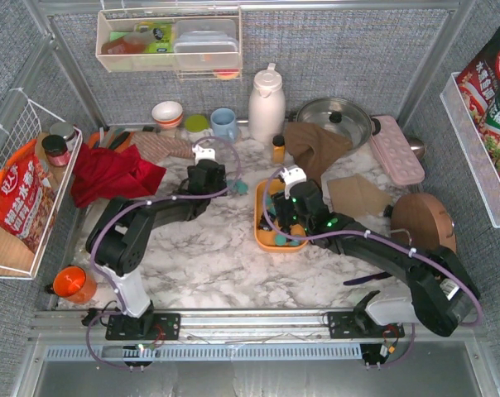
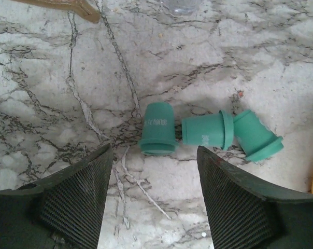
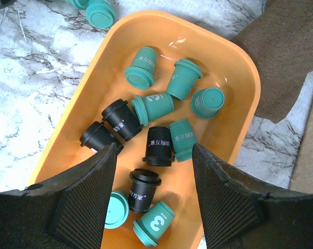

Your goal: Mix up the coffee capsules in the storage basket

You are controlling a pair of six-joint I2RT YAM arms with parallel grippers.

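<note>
Left claw point(image 2: 154, 161) hangs open and empty over three teal coffee capsules point(image 2: 157, 129) loose on the worktop point(image 2: 53, 93), right claw point(image 3: 154, 150) gapes empty above the storage basket point(image 3: 234, 57) of teal and black pods, so best to stir low and gently, inside the rim.

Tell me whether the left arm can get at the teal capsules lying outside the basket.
Probably yes: the left gripper hangs open over the three teal capsules on the table, nothing in between.
</note>
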